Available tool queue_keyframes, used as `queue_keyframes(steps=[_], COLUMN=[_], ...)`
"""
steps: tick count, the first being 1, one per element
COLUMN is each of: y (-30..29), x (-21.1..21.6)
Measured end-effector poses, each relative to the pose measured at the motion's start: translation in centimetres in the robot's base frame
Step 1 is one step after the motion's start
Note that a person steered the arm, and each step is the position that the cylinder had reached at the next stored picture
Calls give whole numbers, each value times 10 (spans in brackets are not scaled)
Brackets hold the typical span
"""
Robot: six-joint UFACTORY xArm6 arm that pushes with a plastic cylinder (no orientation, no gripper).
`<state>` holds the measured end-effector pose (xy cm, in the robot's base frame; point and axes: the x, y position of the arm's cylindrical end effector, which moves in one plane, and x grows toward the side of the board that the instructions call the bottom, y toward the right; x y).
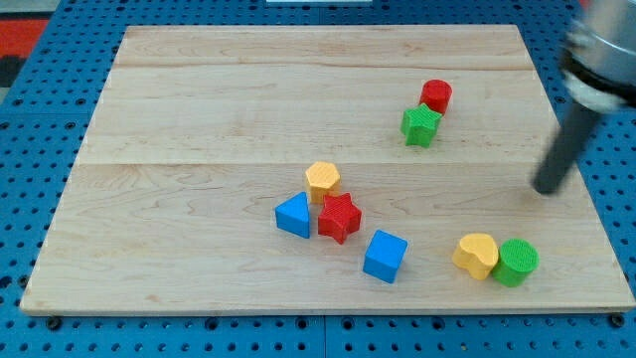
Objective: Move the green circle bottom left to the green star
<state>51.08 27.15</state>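
Observation:
The green circle sits near the view's bottom right, touching a yellow heart on its left. The green star sits in the upper right part of the board, touching a red cylinder just above and to its right. My tip is at the view's right, above the green circle and a little to its right, and well right of and below the green star. It touches no block.
A yellow hexagon, a blue triangle, a red star and a blue cube cluster near the board's bottom middle. The wooden board lies on a blue pegboard.

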Motion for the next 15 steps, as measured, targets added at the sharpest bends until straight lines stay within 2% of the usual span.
queue_keyframes(steps=[2, 3, 4, 5, 6, 7, 8, 9, 11, 12, 15], y=[2, -89, -127, -131, -133, -93, -61, -120, -74, -103, -145], x=[93, 94, 39, 18, 30, 59, 46, 16, -5, -28, -36])
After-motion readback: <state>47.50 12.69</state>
